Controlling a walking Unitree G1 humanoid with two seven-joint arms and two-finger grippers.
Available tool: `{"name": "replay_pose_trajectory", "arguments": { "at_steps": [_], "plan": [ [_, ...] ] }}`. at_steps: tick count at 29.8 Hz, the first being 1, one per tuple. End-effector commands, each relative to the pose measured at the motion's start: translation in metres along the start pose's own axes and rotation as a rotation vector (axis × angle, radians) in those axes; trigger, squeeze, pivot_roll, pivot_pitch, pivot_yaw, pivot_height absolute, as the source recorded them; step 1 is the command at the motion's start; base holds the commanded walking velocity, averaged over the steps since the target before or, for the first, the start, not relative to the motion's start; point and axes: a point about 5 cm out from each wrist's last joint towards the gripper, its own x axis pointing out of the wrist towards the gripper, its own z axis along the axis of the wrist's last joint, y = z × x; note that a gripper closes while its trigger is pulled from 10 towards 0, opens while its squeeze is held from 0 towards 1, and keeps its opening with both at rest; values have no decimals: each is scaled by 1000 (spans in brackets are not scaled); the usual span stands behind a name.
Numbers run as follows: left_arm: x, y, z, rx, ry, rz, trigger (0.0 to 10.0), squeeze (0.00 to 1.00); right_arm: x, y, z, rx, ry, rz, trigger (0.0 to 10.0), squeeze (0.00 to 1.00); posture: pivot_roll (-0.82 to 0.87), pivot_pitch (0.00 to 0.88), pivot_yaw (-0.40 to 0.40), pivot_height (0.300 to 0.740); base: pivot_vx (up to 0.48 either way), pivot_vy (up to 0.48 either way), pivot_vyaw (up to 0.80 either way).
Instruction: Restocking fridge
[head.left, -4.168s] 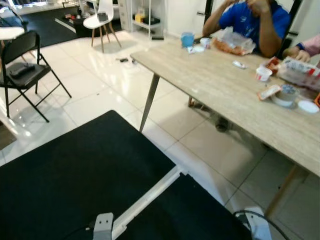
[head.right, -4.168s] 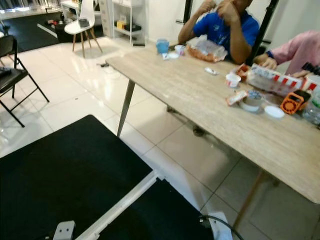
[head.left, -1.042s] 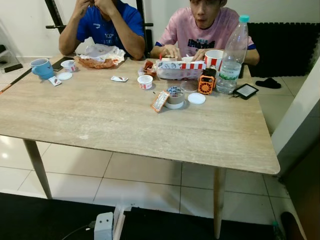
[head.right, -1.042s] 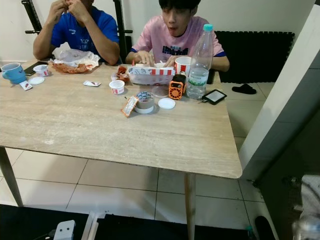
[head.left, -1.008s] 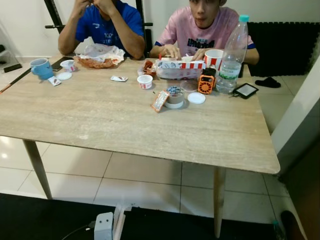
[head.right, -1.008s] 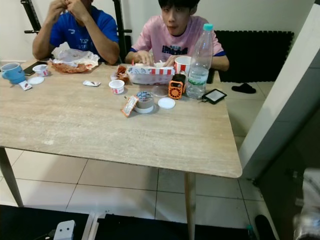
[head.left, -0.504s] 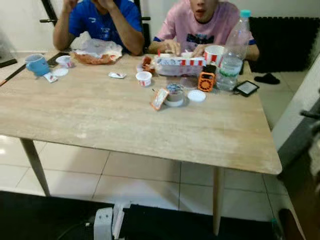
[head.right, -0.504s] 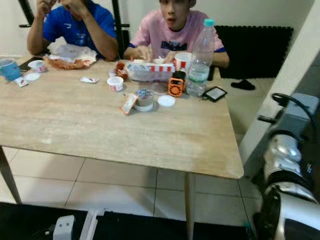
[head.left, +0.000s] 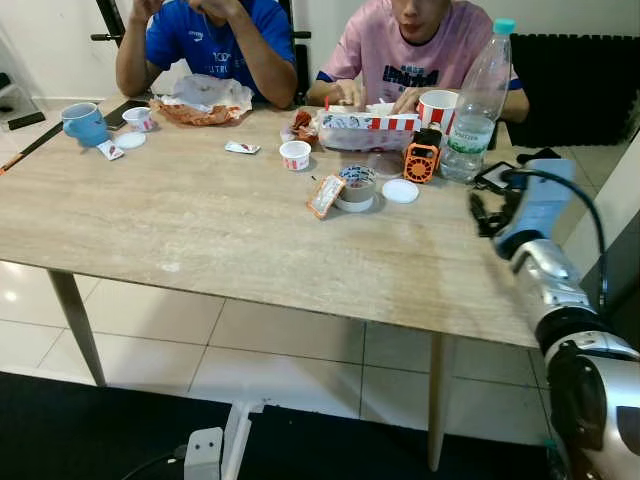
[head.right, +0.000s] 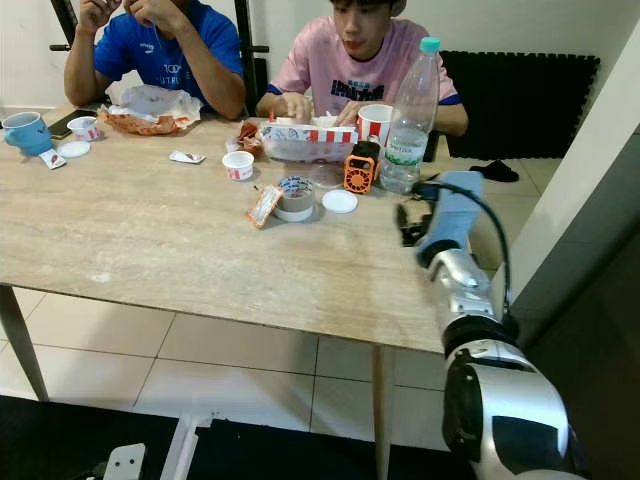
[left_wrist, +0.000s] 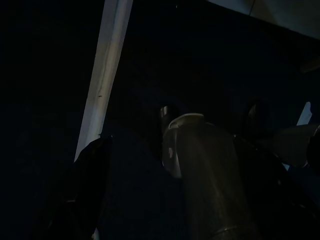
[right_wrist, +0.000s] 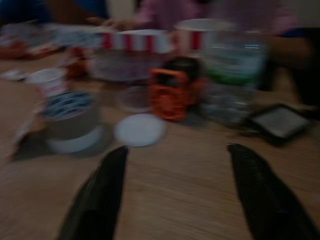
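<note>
- Reaching over the table's right edge, the right gripper (right_wrist: 175, 195) hangs low above the tabletop, its two long black fingers (right_wrist: 102, 195) spread wide and holding nothing.
- The likely thing to restock (a judgement, as no fridge can be seen) is the water bottle (head.right: 410, 115): tall, clear ribbed plastic with a teal cap and green label, upright near the table's far right corner.
- The step in hand looks like the approach to a pick. Next, the gripper would need to travel on toward the far edge and straddle the bottle's body; the thin wall may flex, so a firm, level pinch seems wise.
- Just beside the bottle stands a small orange gadget (head.right: 357, 172); a flat white lid (head.right: 339, 201) and a roll of tape (head.right: 294, 197) lie nearer the middle, and a dark phone (right_wrist: 279, 121) lies by the right edge.
- The table (head.left: 200, 235) is pale, matt wood-grain on slim wood-coloured legs.
- Two people sit along the far edge, eating.
- The left gripper (left_wrist: 200, 165) hangs idle in shadow; whether its fingers are apart cannot be told.
</note>
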Motion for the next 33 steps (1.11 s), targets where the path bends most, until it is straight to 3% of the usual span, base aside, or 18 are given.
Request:
{"name": "replay_pose_trajectory", "arguments": {
  "at_steps": [1,2,3,4,5,10,13,19,27,33],
  "plan": [
    [-2,5,-7,14,17,5,10000,0,4,13,-3,-7,23,49,10000,1000,-33,71,18,740,0,0,0],
    [-3,7,-9,13,18,7,10000,0,4,18,-6,9,22,66,10000,545,-32,59,19,740,0,0,0],
    [-3,7,-9,13,18,7,10000,0,4,18,-6,9,22,66,10000,545,-32,59,19,740,0,0,0],
    [-4,8,-11,11,19,9,10000,0,4,22,-8,21,21,75,10000,322,-32,59,19,740,0,0,0],
    [-5,10,-15,4,26,16,10000,0,3,24,-13,53,14,83,10000,0,-35,62,27,740,0,0,0],
    [-7,13,-21,-2,41,21,10000,0,-1,25,-23,123,4,92,10000,0,-34,63,31,740,0,0,0],
    [-4,8,-10,6,15,1,10000,0,-7,21,-38,159,22,72,10000,0,-35,62,31,740,0,0,0],
    [-1,3,3,14,-15,-13,10000,0,-10,20,-45,226,21,58,10000,0,-38,35,32,740,0,0,0],
    [1,0,7,17,-18,-20,10000,0,-11,21,-39,305,-56,123,10000,0,-39,0,39,740,0,0,0],
    [1,-2,8,16,-13,-19,10000,0,-10,26,-32,313,-102,194,10000,0,-49,0,44,740,0,0,0]
  ]
}}
